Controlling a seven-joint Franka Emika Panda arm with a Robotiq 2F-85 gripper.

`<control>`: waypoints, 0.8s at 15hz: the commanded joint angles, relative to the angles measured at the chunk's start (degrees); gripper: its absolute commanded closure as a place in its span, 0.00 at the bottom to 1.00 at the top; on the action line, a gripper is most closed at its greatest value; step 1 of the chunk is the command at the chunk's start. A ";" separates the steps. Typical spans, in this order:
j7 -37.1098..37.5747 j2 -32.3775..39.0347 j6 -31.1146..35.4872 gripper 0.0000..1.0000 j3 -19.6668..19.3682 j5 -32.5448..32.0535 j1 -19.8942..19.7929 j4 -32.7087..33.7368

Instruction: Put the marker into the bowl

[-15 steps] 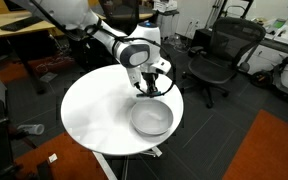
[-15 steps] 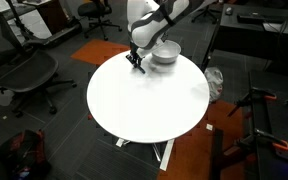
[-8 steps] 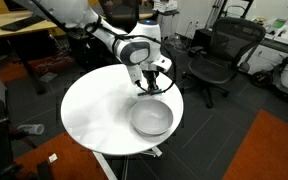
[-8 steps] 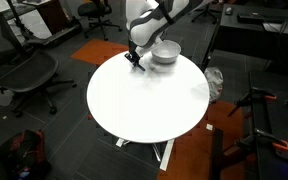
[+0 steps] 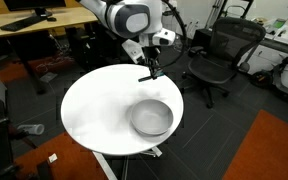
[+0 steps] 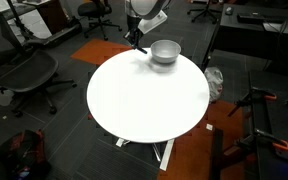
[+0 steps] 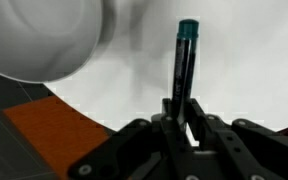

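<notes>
Fingers (image 7: 201, 118) clamp the marker (image 7: 187, 60), its tip jutting beyond them.

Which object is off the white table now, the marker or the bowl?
The marker, clamped in the gripper; the bowl rests on the table.

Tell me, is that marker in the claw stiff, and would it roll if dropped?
Probably stiff: the marker stands straight out of the gripper without sagging. Its round, slim barrel would likely roll on the smooth white table.
</notes>
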 commanded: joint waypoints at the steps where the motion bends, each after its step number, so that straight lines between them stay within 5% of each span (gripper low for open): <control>1: -2.91 -11.71 -3.16 0.95 -0.34 -2.64 -0.29 -11.55; 9: -0.77 -21.33 -2.78 0.95 -3.79 -7.35 -2.24 -23.05; 12: -1.76 -20.91 3.18 0.95 -4.31 -7.65 -3.75 -25.45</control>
